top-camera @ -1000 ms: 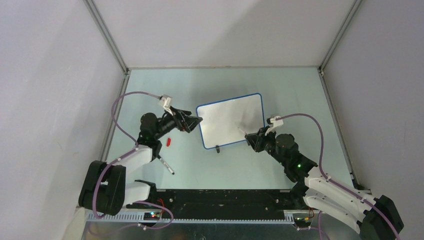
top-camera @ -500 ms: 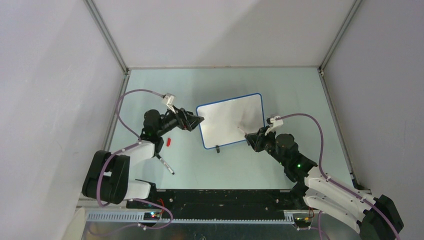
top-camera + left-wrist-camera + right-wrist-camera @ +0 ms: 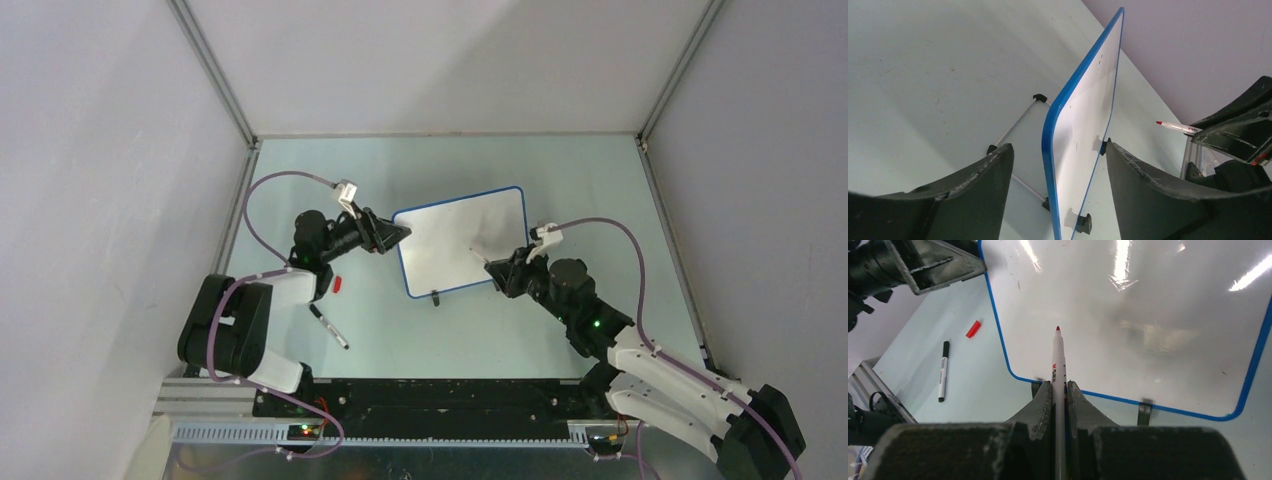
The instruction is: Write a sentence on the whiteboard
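The whiteboard (image 3: 462,240) stands propped on its clip feet in the middle of the bench (image 3: 560,170). The left gripper (image 3: 400,236) has its jaws spread to either side of the board's left edge, not pinching it. The right gripper (image 3: 1058,387) has its jaws clamped on a red marker (image 3: 1058,360), whose tip points at the board's face, close but apart.

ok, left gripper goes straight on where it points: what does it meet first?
The whiteboard: its blue edge stands in the gap between the left gripper's open fingers. Depth is unclear.
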Controlling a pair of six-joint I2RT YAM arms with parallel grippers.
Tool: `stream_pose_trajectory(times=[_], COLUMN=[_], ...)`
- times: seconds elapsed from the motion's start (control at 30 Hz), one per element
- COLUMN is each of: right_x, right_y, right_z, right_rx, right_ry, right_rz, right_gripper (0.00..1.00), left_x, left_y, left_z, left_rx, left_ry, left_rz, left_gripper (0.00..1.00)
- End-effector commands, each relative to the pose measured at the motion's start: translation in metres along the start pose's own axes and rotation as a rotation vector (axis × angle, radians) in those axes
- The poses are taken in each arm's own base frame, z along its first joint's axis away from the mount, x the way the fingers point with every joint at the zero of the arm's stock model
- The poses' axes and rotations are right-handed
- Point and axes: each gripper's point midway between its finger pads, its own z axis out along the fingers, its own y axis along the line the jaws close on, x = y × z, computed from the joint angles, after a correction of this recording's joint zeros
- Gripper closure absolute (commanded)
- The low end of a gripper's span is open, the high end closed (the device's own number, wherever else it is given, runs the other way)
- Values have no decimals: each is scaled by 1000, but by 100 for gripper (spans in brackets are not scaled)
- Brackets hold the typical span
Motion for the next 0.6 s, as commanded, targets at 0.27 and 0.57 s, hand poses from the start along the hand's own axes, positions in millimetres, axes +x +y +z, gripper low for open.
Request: stream_pose_trajectory(times=[0.27, 0.57], right_x=[-47, -79], right_y=[40, 63], right_z=[29, 50], right_rx=[-111, -156], right_ry=[-20, -36], right_rz=[13, 19], right_gripper=[100, 100], left_x=[-17, -17], left_y=[-22, -21], left_z=[6, 2], left_rx=[114, 101], left_ry=[-32, -29], left_rz=[58, 98], left_gripper=[7, 9])
